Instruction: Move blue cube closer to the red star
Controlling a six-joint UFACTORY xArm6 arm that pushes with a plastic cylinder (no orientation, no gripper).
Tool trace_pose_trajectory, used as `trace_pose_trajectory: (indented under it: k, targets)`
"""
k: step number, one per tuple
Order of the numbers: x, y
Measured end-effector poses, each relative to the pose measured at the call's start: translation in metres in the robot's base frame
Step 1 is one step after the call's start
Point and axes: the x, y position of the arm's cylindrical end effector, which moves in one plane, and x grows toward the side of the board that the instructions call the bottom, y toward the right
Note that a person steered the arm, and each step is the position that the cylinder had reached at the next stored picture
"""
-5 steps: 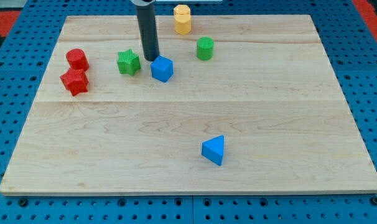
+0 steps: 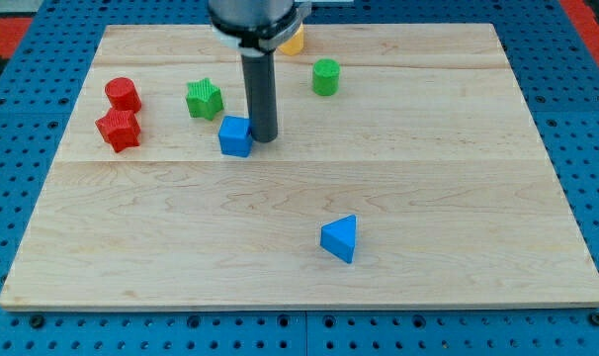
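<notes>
Currently my tip [image 2: 264,137] touches the blue cube [image 2: 235,136] on its right side, red star [image 2: 118,130] well off left; an off-centre push could spin the cube toward the green star [image 2: 204,98].

Arm appearance: one dark rod under a wider dark collar.

We record a straight, smooth, cylindrical rod [image 2: 261,94] of dark grey to black finish, uniform in width along its visible length, with a faint lighter sheen running down its side toward 9 o'clock. Our tip [image 2: 264,137] ends flat and blunt, the same dark colour as the shaft. Toward 12 o'clock the rod meets a broader rounded collar [image 2: 255,22], dark grey, with a paler grey band along its lower rim; the frame's edge cuts the collar off. We see no cables, screws or markings on these parts; finer surface detail cannot be made out.
</notes>
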Motion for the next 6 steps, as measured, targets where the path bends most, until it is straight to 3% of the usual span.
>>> trace_pose_trajectory:
  k: [1,3,4,6]
  targets:
    - [0.02,-0.036]
    - [-0.038,-0.089]
    - [-0.033,-0.103]
    - [0.001,0.046]
